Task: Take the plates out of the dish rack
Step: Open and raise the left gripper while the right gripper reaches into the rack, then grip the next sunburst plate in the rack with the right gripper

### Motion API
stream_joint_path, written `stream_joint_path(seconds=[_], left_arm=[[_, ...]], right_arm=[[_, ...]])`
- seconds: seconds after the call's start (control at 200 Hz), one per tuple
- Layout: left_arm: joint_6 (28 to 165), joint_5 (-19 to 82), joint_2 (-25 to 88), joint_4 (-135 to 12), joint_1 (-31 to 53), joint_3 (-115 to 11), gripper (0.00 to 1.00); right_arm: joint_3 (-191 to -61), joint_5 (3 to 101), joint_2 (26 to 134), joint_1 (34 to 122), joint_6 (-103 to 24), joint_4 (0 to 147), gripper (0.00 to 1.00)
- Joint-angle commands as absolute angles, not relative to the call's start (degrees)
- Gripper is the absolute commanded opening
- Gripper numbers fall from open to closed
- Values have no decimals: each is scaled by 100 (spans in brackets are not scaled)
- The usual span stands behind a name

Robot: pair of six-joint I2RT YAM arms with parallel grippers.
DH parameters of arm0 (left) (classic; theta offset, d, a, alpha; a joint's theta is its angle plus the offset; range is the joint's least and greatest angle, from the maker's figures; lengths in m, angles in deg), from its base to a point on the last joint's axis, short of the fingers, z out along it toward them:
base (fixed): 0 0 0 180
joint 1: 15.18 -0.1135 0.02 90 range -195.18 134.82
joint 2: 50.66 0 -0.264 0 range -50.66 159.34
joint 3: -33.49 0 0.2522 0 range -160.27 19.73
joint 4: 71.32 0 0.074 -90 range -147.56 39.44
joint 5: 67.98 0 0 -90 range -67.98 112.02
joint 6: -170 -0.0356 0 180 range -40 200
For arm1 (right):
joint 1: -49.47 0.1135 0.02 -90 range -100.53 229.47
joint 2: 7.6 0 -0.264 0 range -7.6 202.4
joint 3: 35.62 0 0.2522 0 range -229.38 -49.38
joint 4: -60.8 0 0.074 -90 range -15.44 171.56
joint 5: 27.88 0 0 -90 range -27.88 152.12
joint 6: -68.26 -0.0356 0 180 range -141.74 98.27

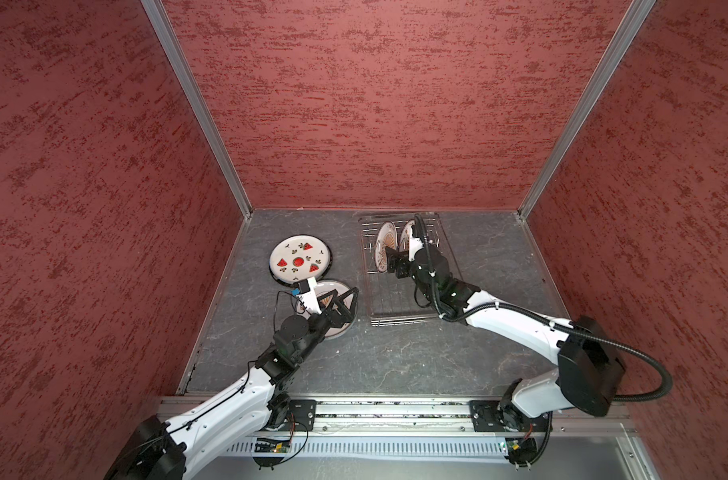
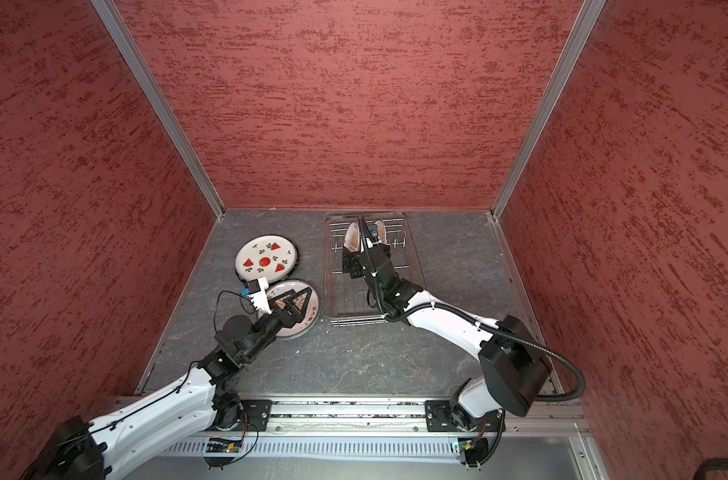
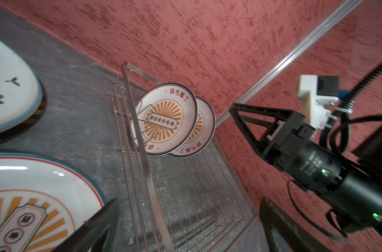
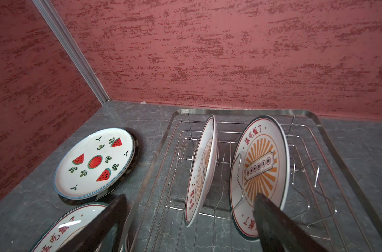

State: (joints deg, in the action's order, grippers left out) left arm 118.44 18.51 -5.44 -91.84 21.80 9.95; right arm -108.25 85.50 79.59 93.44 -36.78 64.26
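Rail (image 1: 395, 409), grey tabletop (image 1: 395, 361), red walls (image 1: 395, 104)

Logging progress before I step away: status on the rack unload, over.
Both jaws open: left gripper over a table plate, right gripper at the dish rack. Two sunburst plates upright inside. Nothing in the way.

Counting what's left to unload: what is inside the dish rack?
A sunburst plate and a second sunburst plate stand on edge in the dish rack; elsewhere bare wire. The right gripper hides part of the first's rim.
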Motion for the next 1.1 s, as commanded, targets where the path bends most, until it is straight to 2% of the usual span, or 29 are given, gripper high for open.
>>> stream_joint_path(seconds=[0.0, 0.09, 0.316, 0.426, 0.691, 0.787, 1.097], left_arm=[[11361, 2506, -239, -9857, 2131, 801, 99], [11396, 2634, 42, -9976, 2091, 740, 99], [11462, 2750, 245, -10245, 2060, 773, 99], [11548, 2552, 226, -10772, 2164, 1064, 99], [11459, 2421, 141, -10401, 2268, 945, 99], [11436, 2435, 131, -10346, 2288, 940, 99], [11226, 2001, -265, -9882, 2604, 913, 99]], right_arm=[[-11251, 8876, 8237, 9289, -3803, 6880, 89], [-11400, 8793, 8424, 9264, -3814, 6916, 84], [-11900, 9248, 8934, 9254, -3866, 7278, 63], [-12051, 9535, 9127, 9258, -3888, 7368, 56], [-12525, 9748, 9584, 9254, -3831, 7623, 42], [-12729, 9772, 9730, 9245, -3797, 7748, 30], [-13271, 9884, 10105, 9245, -3817, 8286, 27]])
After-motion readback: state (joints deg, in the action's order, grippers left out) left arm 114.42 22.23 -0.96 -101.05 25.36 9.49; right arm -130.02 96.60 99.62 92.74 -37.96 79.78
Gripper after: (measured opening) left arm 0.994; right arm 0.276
